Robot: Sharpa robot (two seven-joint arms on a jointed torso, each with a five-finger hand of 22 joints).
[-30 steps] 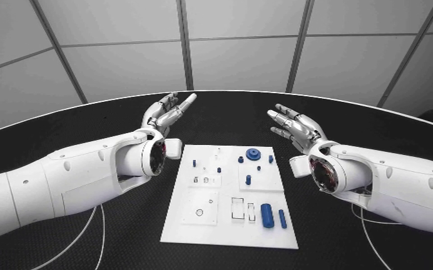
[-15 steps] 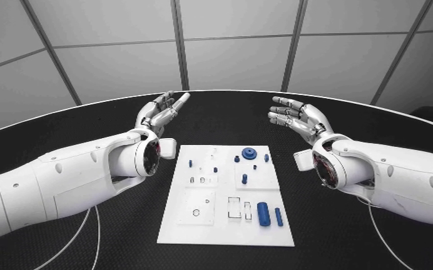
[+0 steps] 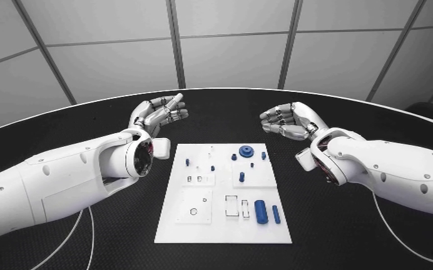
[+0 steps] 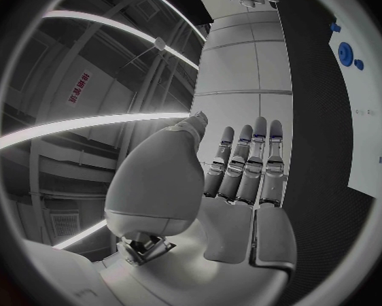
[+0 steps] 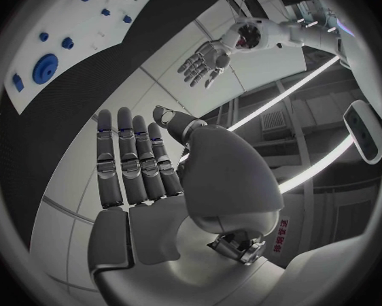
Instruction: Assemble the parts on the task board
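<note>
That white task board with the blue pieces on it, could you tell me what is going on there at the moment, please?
Nothing is being handled. The white task board lies flat on the black table with its small blue parts on it, among them a round blue gear-like disc and a blue cylinder. The left hand and right hand are raised beyond the board's far end, one on each side, holding nothing. Assembly has not visibly begun.

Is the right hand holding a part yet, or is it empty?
Empty. The right hand hangs above the table beyond the task board, fingers apart in the right wrist view, nothing between them.
</note>
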